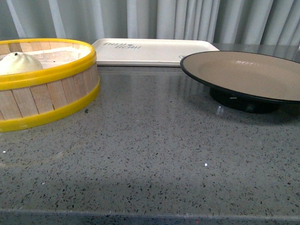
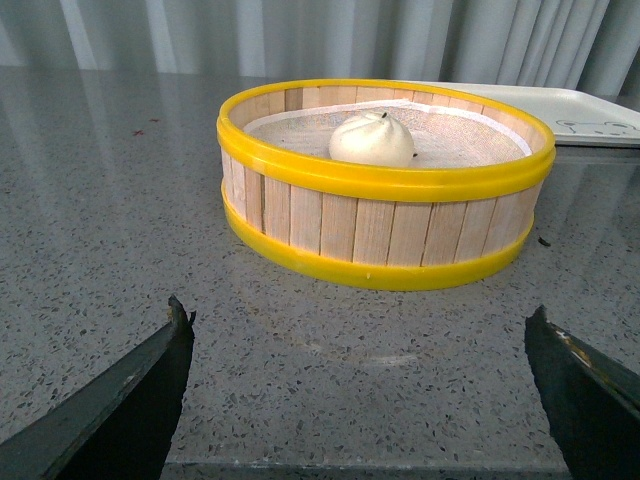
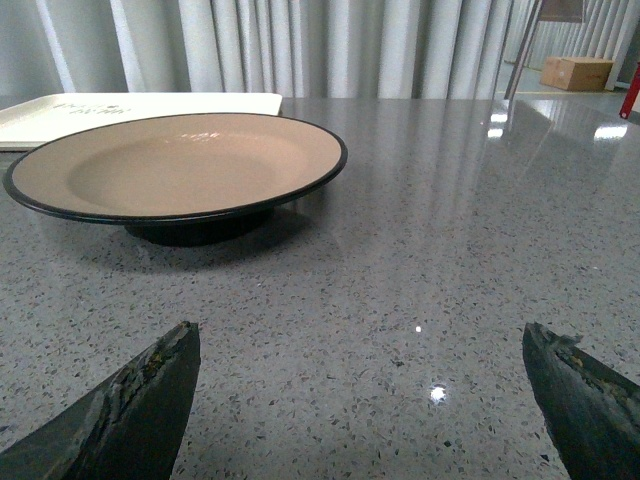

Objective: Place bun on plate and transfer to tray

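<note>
The white pleated bun [image 1: 18, 63] lies inside a yellow-rimmed wooden steamer basket [image 1: 51, 96] at the left; it also shows in the left wrist view [image 2: 372, 139]. The tan plate with black rim [image 1: 243, 75] stands empty at the right, and shows in the right wrist view [image 3: 180, 165]. The cream tray [image 1: 150, 51] lies empty at the back between them. Neither gripper shows in the front view. My left gripper [image 2: 360, 395] is open and empty, low over the table in front of the basket. My right gripper [image 3: 360, 400] is open and empty, short of the plate.
The grey speckled stone table [image 1: 154, 154] carries everything; its front edge runs along the bottom of the front view. Grey curtains hang behind. A cardboard box [image 3: 578, 72] sits far off in the right wrist view.
</note>
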Available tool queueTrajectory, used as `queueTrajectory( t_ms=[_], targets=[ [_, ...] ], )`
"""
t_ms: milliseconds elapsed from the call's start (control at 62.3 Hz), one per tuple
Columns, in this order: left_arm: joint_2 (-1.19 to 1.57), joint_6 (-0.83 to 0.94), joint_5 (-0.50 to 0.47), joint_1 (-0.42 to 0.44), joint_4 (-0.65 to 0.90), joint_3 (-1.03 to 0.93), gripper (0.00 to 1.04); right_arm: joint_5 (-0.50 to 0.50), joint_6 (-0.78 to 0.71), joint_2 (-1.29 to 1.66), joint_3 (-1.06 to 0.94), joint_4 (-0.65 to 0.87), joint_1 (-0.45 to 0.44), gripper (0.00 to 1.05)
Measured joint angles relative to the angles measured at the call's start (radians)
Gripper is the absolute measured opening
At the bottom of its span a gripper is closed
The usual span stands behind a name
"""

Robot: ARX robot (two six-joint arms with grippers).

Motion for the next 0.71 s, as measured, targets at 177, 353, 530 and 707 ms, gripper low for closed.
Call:
queueTrajectory(
  t_ms=[177, 353, 530, 707],
  targets=[
    [0.000, 0.000, 0.000, 0.000, 0.000, 0.000, 0.98, 0.000, 0.000, 0.000, 0.000, 0.000, 0.000, 0.96],
    [0.203, -0.031, -0.027, 0.009, -0.285, 0.123, 0.98, 0.000, 0.000, 0.000, 0.000, 0.000, 0.000, 0.96],
    [0.343, -0.033, 0.052, 0.097, -0.241, 0.229, 0.98, 0.000, 0.000, 0.000, 0.000, 0.000, 0.000, 0.96],
    [0.510, -0.028, 0.051, 0.136, -0.095, 0.407, 0.98, 0.000, 0.000, 0.000, 0.000, 0.000, 0.000, 0.96]
  ],
)
